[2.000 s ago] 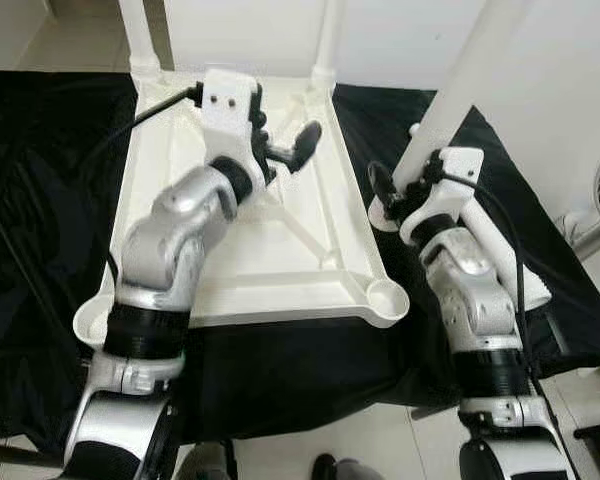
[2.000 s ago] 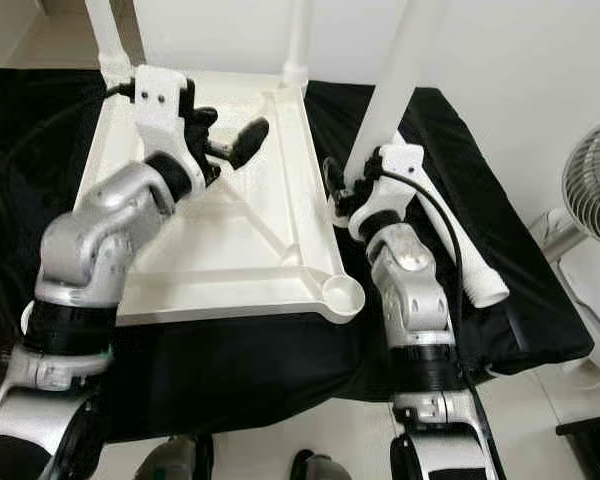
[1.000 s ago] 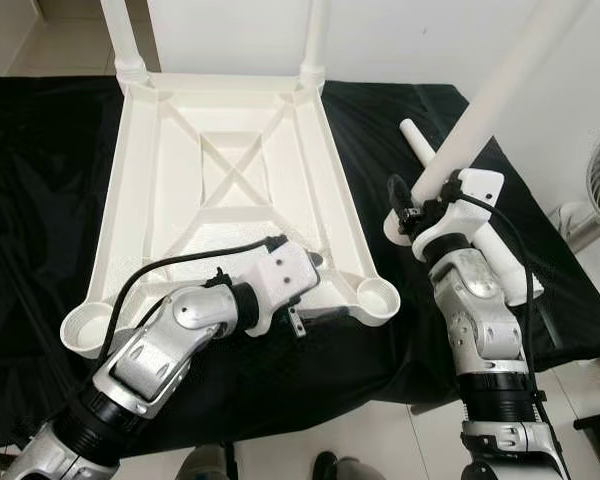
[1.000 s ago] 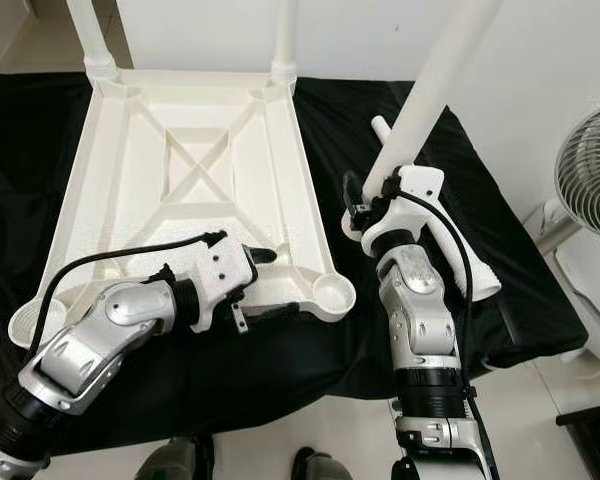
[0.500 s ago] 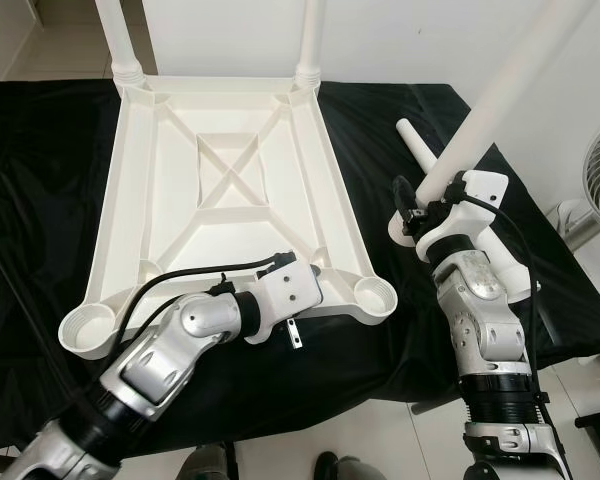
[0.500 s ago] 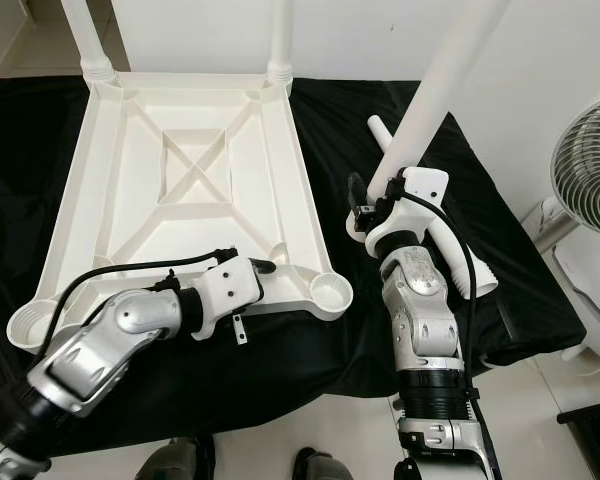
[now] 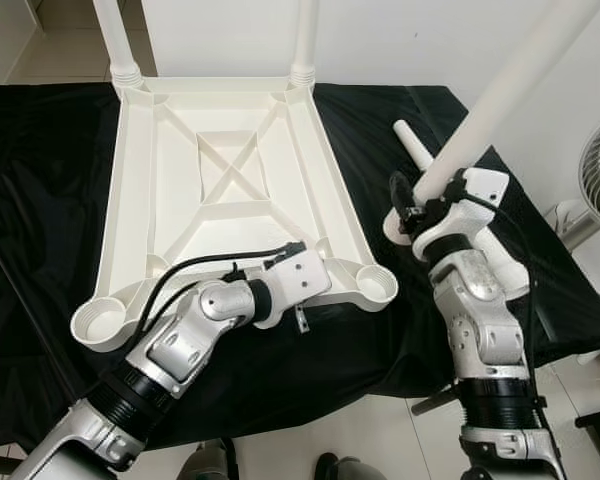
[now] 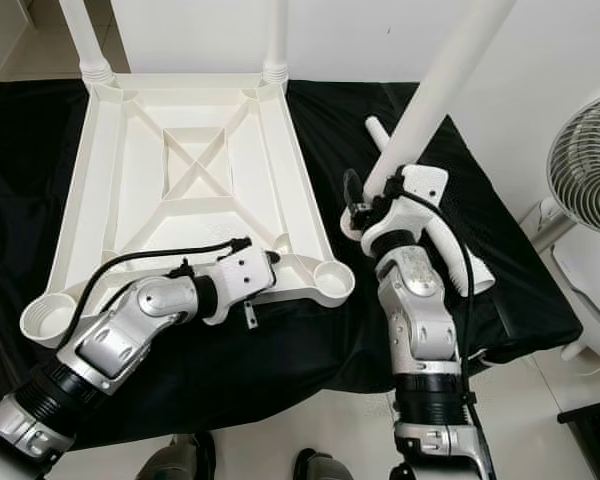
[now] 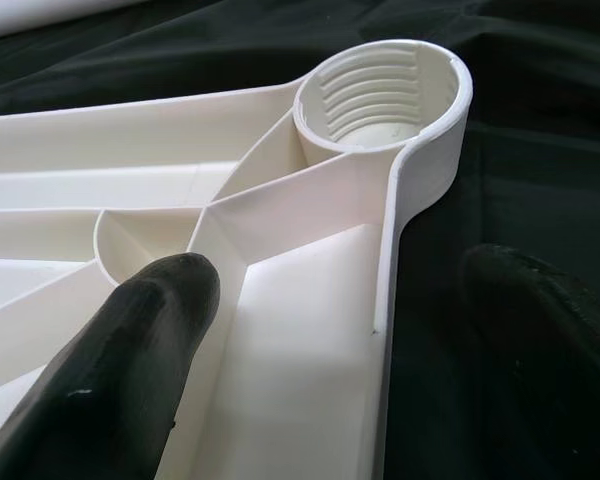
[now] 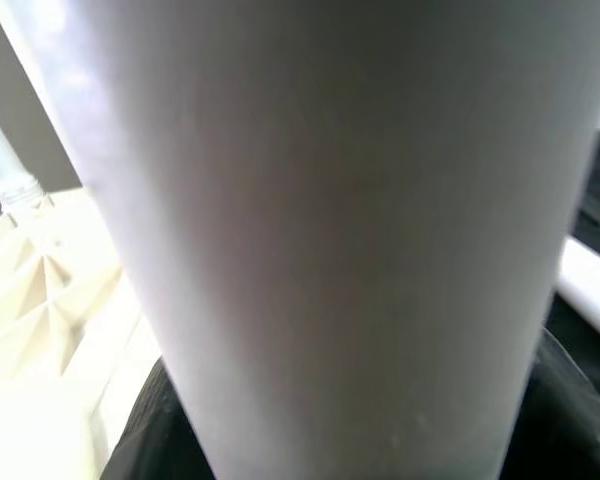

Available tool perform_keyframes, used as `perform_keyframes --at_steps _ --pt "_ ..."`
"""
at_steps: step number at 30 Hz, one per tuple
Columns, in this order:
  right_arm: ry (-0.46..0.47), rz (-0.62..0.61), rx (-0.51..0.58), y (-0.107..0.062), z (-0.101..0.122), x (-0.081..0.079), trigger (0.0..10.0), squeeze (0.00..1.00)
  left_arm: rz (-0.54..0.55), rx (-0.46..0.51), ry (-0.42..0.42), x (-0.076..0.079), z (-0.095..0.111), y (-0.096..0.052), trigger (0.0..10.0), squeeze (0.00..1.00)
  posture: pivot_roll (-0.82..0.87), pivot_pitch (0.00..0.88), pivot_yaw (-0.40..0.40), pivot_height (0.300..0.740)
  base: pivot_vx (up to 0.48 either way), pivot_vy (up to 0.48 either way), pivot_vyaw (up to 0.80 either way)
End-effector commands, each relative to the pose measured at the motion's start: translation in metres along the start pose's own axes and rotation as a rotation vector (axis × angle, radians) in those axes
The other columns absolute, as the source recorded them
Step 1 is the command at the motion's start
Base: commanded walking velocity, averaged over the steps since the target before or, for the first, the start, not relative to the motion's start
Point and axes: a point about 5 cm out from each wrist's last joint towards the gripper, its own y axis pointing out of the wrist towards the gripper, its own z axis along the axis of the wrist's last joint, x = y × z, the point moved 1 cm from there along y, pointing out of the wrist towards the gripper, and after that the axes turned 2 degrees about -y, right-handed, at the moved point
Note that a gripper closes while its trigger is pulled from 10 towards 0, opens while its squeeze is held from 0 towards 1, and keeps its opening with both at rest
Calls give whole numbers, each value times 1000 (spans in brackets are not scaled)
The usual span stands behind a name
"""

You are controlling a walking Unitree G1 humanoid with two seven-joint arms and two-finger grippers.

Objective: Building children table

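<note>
While the right gripper [image 7: 412, 207] pinches a leg [image 7: 500, 95], the tabletop [image 9: 310, 290] rim sits between the left gripper's [image 9: 310, 330] spread jaws.

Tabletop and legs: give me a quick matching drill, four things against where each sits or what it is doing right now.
Things:
1. left gripper
2. right gripper
3. loose leg
4. near right socket

States:
A. lies on the black cloth
B. empty, threaded inside
C. holds a white leg tilted up
D. straddles the near rim of the upturned tabletop

Pairs: 1-D, 2-C, 3-A, 4-B
</note>
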Motion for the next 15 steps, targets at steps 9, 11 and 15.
perform_keyframes --at_steps 9,11,15 --pt "-37 133 -43 -9 -9 -19 10000 0 -61 287 -208 -5 42 -23 10000 0 55 164 -31 740 0 0 0" --pt "-40 145 -45 -10 -9 -20 10000 0 -58 309 -218 -7 45 -26 10000 0 59 166 -34 740 0 0 0" --pt "-52 168 -47 -15 -10 -21 10000 0 -9 338 -254 -13 50 -28 10000 0 69 174 -41 740 0 0 0"
